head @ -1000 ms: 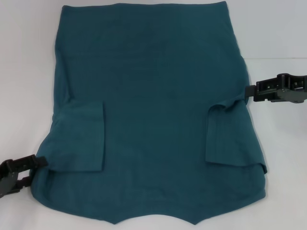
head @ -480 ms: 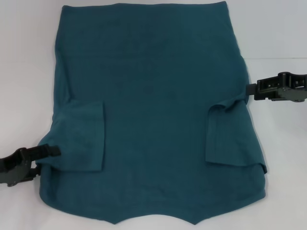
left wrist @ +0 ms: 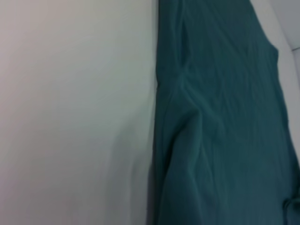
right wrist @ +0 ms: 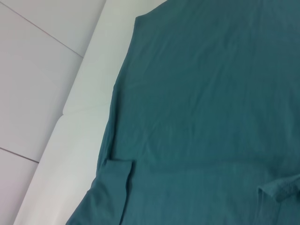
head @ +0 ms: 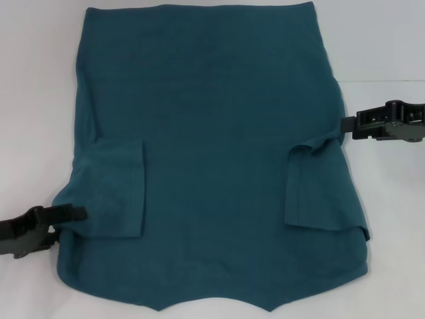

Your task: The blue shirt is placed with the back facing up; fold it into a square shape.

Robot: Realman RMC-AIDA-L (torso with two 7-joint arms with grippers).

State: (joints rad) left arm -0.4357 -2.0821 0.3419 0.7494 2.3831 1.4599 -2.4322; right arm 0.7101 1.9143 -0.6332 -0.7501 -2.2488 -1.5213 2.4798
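Teal-blue cotton, the blue shirt (head: 212, 153) lies flat and back-up across the white counter (head: 40, 100), both short sleeves folded inward onto the body. The left hand (head: 66, 216) sits at the shirt's near-left edge with one finger lying over the cloth beside the folded left sleeve; it is open. The right hand (head: 345, 126) is at the shirt's right edge, where the cloth puckers; whether it is grasping that hem cannot be told.

The white counter (head: 40, 100) carries the blue shirt (head: 212, 153), spread flat with both sleeves folded inward.
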